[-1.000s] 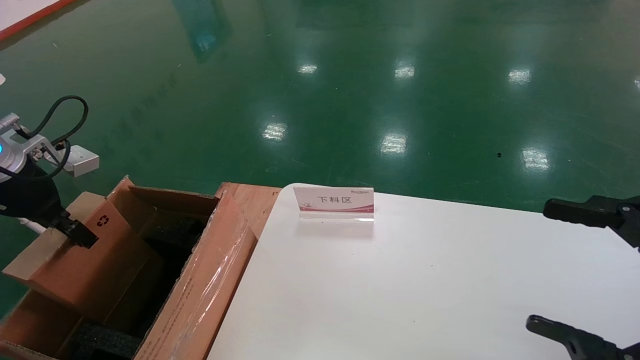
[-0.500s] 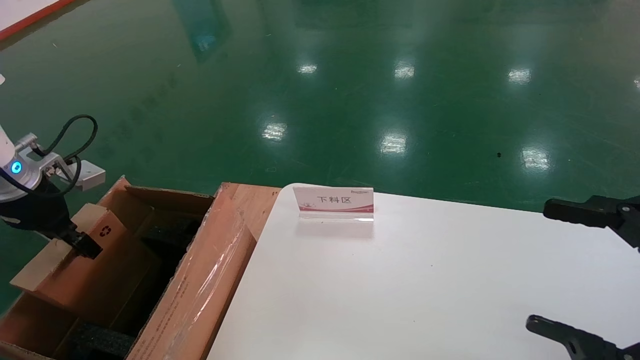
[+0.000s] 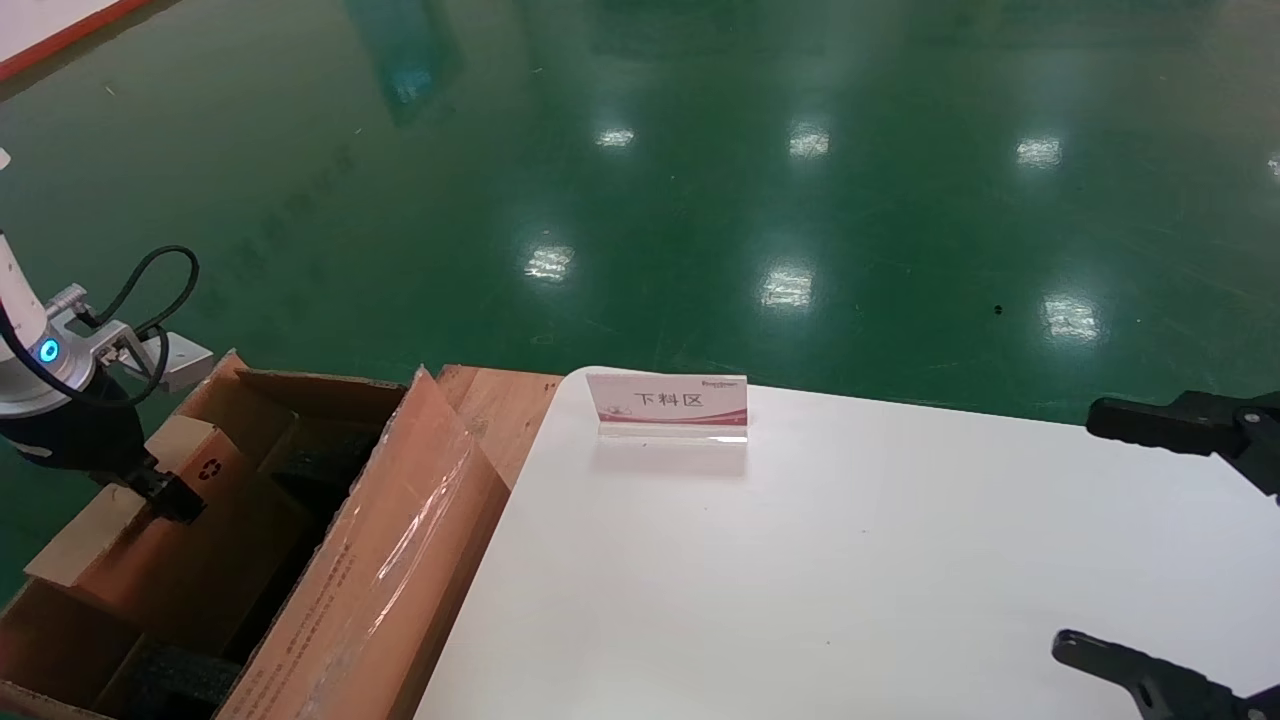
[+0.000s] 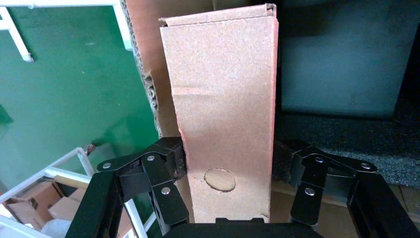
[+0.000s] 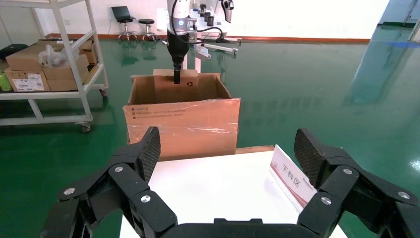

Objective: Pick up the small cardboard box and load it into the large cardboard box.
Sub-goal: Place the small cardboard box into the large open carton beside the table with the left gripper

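Note:
The small cardboard box [image 3: 150, 540], flat and brown with a black recycling symbol, stands tilted inside the open top of the large cardboard box [image 3: 390, 570] at the left of the table. My left gripper [image 3: 172, 498] is shut on its upper edge. In the left wrist view the fingers [image 4: 168, 166] press both sides of the small cardboard box [image 4: 223, 114] near its round tab notch, with black foam [image 4: 346, 148] beside it. The right wrist view shows the large cardboard box [image 5: 181, 126] from afar. My right gripper [image 3: 1078, 528] hovers open over the table's right side.
A white table [image 3: 850, 560] carries a small red-and-white sign [image 3: 667, 405] near its far edge. A wooden board [image 3: 505, 395] lies between table and carton. A shelf trolley [image 5: 49, 59] with boxes stands on the green floor beyond.
My left gripper has sunk lower with the small cardboard box, which sits deeper in the large cardboard box. The taped flap has swung more upright. The right arm has not moved.

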Robot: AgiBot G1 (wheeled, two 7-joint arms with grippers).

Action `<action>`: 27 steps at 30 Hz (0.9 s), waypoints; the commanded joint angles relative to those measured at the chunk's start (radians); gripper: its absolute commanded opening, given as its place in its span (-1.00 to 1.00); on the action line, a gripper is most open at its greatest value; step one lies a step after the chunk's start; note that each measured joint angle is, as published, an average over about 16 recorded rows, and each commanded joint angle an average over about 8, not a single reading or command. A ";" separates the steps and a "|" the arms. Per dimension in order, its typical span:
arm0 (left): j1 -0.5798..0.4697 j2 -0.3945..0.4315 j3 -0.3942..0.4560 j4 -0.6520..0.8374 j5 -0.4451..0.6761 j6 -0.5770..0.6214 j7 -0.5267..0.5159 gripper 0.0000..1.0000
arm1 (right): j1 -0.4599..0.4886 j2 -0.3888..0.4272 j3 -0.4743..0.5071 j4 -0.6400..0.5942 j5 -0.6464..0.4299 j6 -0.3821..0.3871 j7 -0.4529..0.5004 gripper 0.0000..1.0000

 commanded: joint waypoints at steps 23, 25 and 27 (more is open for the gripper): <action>0.011 0.004 -0.003 0.016 -0.005 -0.001 0.008 1.00 | 0.000 0.000 0.000 0.000 0.000 0.000 0.000 1.00; 0.010 0.004 -0.003 0.015 -0.005 -0.001 0.008 1.00 | 0.000 0.000 0.000 0.000 0.000 0.000 0.000 1.00; 0.010 0.004 -0.003 0.015 -0.004 -0.001 0.008 1.00 | 0.000 0.000 0.000 0.000 0.000 0.000 0.000 1.00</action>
